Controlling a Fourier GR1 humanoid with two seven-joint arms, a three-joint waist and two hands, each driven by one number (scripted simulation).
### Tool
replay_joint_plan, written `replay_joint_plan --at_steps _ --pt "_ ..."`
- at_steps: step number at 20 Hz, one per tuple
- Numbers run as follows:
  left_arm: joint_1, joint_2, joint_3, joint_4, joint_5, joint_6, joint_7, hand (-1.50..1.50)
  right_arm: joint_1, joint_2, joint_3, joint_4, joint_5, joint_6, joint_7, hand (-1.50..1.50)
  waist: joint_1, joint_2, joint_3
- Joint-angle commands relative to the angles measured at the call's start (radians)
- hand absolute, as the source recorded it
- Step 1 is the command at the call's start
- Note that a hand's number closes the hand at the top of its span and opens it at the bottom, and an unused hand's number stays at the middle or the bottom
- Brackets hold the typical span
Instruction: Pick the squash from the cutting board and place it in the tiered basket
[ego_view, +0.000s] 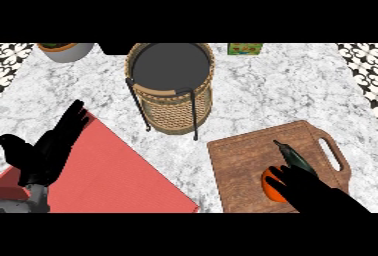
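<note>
1. The pick step is in hand: the squash (275, 189), orange with a dark green stem, lies on the cutting board (251, 165), right of the tiered basket (170, 85).
2. The right hand (299, 184) covers the squash, fingers curling onto it; whether they have closed, I cannot tell.
3. Next, by my judgement: close, lift, carry to the basket.
4. The left hand (52, 150) rests open over the red mat (118, 175), left of the basket.

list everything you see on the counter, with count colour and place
squash: 1, orange with dark green stem, on the board's near part, partly hidden by the right hand
cutting board: 1, brown wood, handle slot at right, right front
tiered basket: 1, woven tan with dark tray and black frame, centre back
mat: 1, red, left front
pot: 1, grey, back left edge
box: 1, green, back edge
counter: 1, grey-white marble
left hand: 1, black, fingers straight, over the mat
right hand: 1, black, at the squash
</note>
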Motion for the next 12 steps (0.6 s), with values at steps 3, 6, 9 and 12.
replay_joint_plan --at_steps 3,6,9,12 --pt "-0.060 -0.057 0.009 0.060 -0.038 -0.002 0.003 0.00 -0.050 0.135 0.089 0.235 0.184 -0.076 -0.042 -1.50 0.002 0.002 0.001" --pt "-0.012 -0.040 0.064 0.075 -0.042 -0.055 -0.036 0.00 -0.059 0.168 0.053 0.258 0.195 -0.048 -0.037 -1.50 0.001 0.002 0.000" --pt "-0.024 -0.061 0.058 0.020 -0.063 -0.045 0.015 0.00 -0.021 0.169 0.016 0.328 0.234 -0.149 -0.146 -1.50 -0.001 0.001 0.001" --pt "-0.022 -0.029 0.083 -0.063 -0.043 -0.058 0.100 0.00 -0.119 0.234 0.011 0.464 0.278 -0.176 -0.168 -1.50 0.006 0.001 0.001"
